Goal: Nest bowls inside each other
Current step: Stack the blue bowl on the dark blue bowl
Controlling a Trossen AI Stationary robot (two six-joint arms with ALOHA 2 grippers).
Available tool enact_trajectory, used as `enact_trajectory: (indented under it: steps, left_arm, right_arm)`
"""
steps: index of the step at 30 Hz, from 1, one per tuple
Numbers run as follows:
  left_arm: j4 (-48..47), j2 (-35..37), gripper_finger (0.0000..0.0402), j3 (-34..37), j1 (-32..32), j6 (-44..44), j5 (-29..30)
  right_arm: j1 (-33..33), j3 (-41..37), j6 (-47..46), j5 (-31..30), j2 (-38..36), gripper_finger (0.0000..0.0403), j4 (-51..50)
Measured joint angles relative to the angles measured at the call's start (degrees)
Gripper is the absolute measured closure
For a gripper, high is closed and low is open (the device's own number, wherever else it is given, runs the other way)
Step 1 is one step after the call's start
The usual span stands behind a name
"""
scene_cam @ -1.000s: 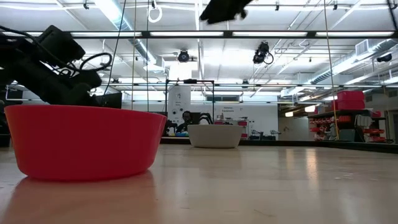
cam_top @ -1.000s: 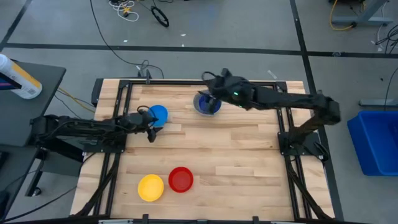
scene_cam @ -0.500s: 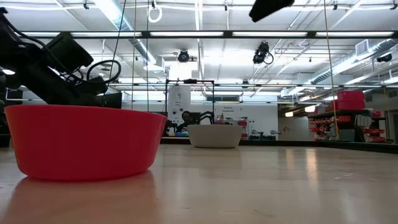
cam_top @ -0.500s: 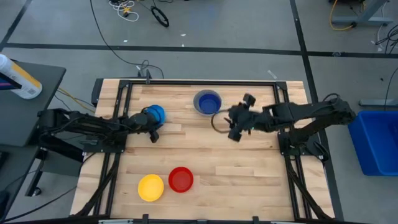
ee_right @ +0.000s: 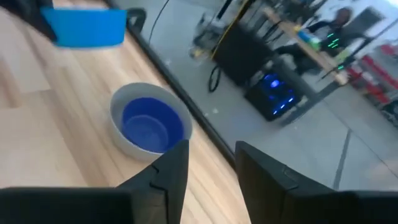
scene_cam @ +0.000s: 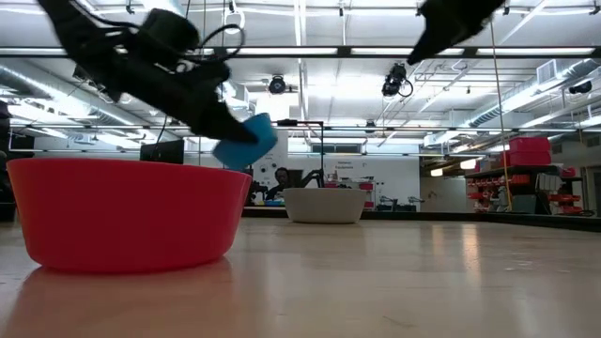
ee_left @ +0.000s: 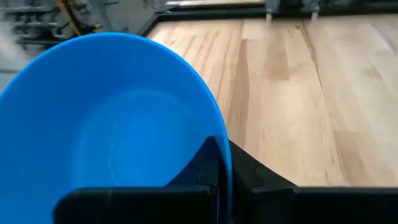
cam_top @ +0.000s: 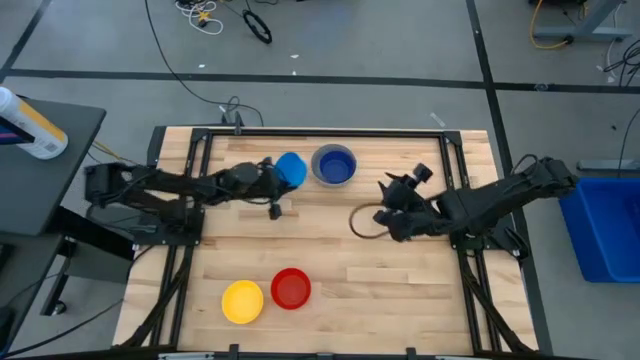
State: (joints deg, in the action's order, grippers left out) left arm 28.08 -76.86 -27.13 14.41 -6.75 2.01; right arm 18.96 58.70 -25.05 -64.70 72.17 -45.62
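My left gripper [cam_top: 274,180] is shut on a light blue bowl [cam_top: 290,170], held in the air just left of a grey bowl [cam_top: 334,165]. The grey bowl stands on its base at the table's far middle, with a dark blue bowl [ee_right: 151,124] nested inside it. In the low view the light blue bowl [scene_cam: 246,141] hangs well above the tabletop. My right gripper [cam_top: 392,207] hovers open over the table's right part, with nothing between its fingers [ee_right: 171,168]. A red bowl [cam_top: 291,288] and a yellow bowl [cam_top: 242,301] stand near the front edge. My left gripper pinches the light blue bowl's rim [ee_left: 225,155] on the side toward the table's front. One finger [ee_left: 202,165] is inside the bowl and one is outside. The fingers come from the table's left, slanting a little downward. The bowl is lifted clear of the table, slightly tilted.
Bare wood lies between the grey bowl and the two front bowls. Black frame rails [cam_top: 190,190] run along the table's left and right sides. A blue bin [cam_top: 610,225] stands on the floor to the right.
My left gripper has lifted the light blue bowl off the table and carried it toward the right, up to the grey bowl. My right gripper has drawn away from above the grey bowl toward the table's right and near side, sinking lower.
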Motion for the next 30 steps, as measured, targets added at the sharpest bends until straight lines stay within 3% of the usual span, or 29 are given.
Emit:
enact_trajectory:
  steps: [3, 9, 17, 23, 30]
  left_arm:
    - [-0.5, -8.5, 0.0395, -6.8, 0.1, -2.7, -1.2]
    - [-6.9, -24.3, 0.0395, -24.0, 0.6, -6.5, -3.3]
    - [-21.1, -36.3, 0.0395, -43.8, 1.9, -10.8, -1.2]
    - [-32.1, -41.6, 0.0395, -52.0, 3.7, -11.3, -2.1]
    - [-36.4, -43.2, 0.0395, -53.1, 4.7, -10.2, -1.8]
  right_arm:
    - [2.7, -7.5, -4.6, -3.1, -3.6, 0.0264, 4.6]
    - [6.2, -19.6, -6.4, -2.2, -8.2, 0.0261, 15.2]
    - [7.1, -26.6, -6.1, 2.8, -8.7, 0.0256, 20.6]
    - [7.1, -27.9, -6.6, 4.8, -8.5, 0.0257, 21.1]
    - [7.1, -27.9, -6.1, 4.9, -8.5, 0.0252, 21.7]
